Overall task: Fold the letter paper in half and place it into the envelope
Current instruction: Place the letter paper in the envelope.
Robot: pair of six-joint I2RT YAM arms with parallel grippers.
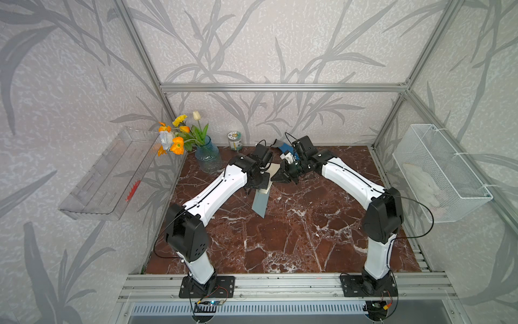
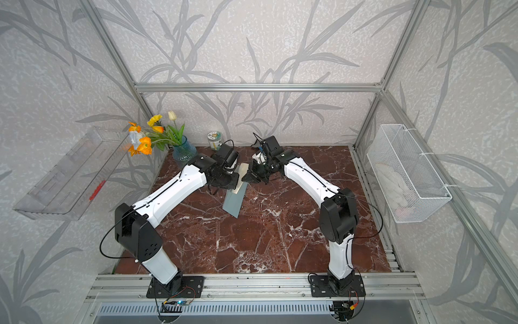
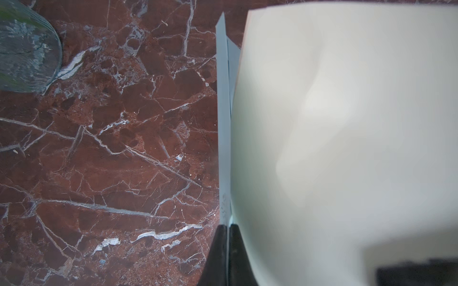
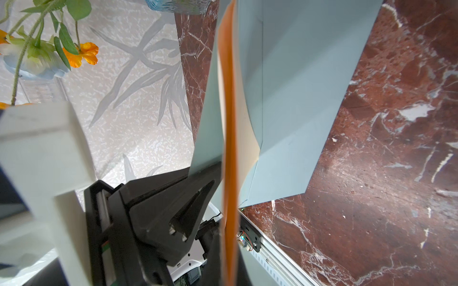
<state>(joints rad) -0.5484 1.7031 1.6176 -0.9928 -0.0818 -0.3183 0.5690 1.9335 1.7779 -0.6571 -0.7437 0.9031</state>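
Over the worktop, both top views: the envelope [image 1: 259, 203] [image 2: 234, 203] is held steeply tilted at mid-rear of the worktop [image 1: 308, 224], with its mouth end raised between the two arms.
Letter paper, top views: the letter paper [image 1: 274, 169] is seen as a cream strip projecting from the raised end of the envelope.
Claws, top views: the left claw [image 1: 265, 181] and the right claw [image 1: 277, 176] are brought tip to tip at that end; jaw positions are not resolved here.
Left wrist view: the left claw is closed on one blue-grey envelope wall [image 3: 223, 123], which is seen edge-on. The letter paper [image 3: 347, 123] is pressed close beside it, and a vase [image 3: 27, 49] stands apart on the worktop.
Right wrist view: the right claw is clamped on the letter paper [image 4: 229, 123], seen edge-on as a blurred orange band. The sheet is lodged between two envelope walls [image 4: 297, 99], partly inserted.
Lower envelope corner: contact with the worktop cannot be told.
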